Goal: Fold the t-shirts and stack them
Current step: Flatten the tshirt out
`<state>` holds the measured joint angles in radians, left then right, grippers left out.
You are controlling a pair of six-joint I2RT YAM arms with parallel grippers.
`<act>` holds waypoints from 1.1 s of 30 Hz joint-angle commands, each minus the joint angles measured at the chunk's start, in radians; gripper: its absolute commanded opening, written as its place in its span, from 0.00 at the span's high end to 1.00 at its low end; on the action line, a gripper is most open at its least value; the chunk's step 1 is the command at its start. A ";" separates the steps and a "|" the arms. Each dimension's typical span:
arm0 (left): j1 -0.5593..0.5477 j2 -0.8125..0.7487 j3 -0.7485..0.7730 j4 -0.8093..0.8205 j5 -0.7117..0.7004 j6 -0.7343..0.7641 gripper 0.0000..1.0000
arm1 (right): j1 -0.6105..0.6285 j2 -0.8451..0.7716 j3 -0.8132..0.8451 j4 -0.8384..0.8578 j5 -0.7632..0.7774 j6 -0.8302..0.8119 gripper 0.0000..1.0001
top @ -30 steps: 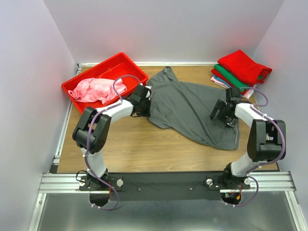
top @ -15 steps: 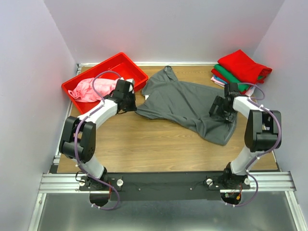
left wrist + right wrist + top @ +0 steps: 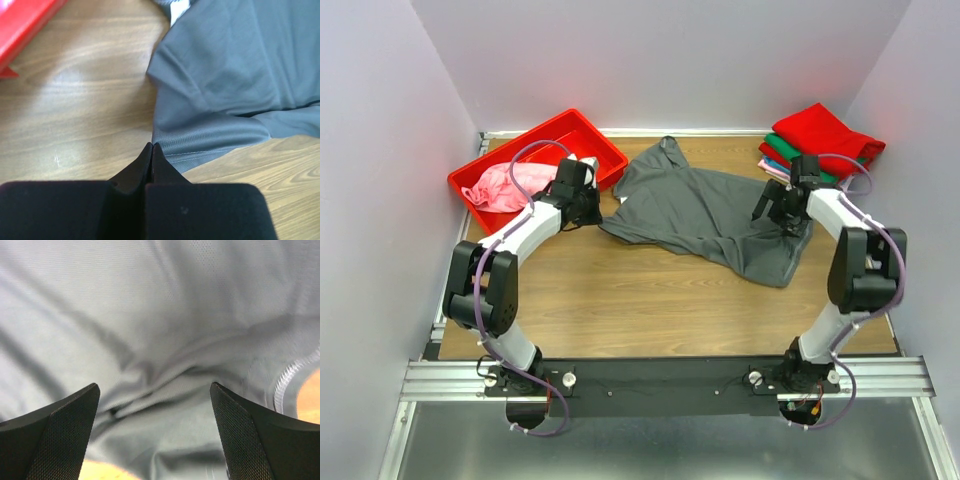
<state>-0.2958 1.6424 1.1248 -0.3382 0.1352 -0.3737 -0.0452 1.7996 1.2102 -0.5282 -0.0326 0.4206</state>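
Scanning the top view first. The dark grey t-shirt [image 3: 710,215] lies crumpled but mostly spread on the table [image 3: 620,300]. Its long axis runs on a diagonal, collar toward the back left and bottom hem toward the near right. It sits between the two arms. The left gripper [image 3: 592,210] is at its left edge and the right gripper [image 3: 778,215] is over its right end. So each arm is nearest its own side, and I judge the coming spread or fold turns on that diagonal lie. The folded stack [image 3: 825,135], red on top with green below, is at the back right, just beyond the right gripper. A pink t-shirt [image 3: 515,185] is bunched in the red bin [image 3: 535,135] at the back left.

Left wrist view. The left gripper [image 3: 151,150] is clenched, fingers pressed together with no gap. Their tips meet the stitched edge of the dark grey t-shirt [image 3: 235,65], which spreads ahead and to the right. I cannot tell whether a fold of cloth is pinched. A small white tag [image 3: 178,9] shows near the neckline, with nothing readable on it.

Right wrist view. The right gripper [image 3: 154,386] is spread wide and grasps nothing. Rumpled grey cloth [image 3: 160,300] fills the space between and beyond the fingers, directly ahead of the jaws. Bare wood shows only at the lower corners.

No brand, print or writing legible in any view.
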 commanded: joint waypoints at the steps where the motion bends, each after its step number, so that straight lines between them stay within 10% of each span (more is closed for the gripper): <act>1: 0.004 0.014 0.046 -0.007 0.033 0.033 1.00 | -0.001 -0.175 -0.033 -0.071 -0.001 0.032 0.02; 14: 0.006 0.022 0.053 -0.028 0.063 0.091 1.00 | -0.001 -0.614 -0.442 -0.210 0.011 0.179 0.07; 33: 0.009 0.005 0.033 -0.039 0.078 0.113 1.00 | -0.001 -0.553 -0.491 -0.242 0.094 0.282 0.22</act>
<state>-0.2955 1.6547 1.1553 -0.3573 0.1886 -0.2764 -0.0452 1.2350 0.7380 -0.7486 0.0067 0.6628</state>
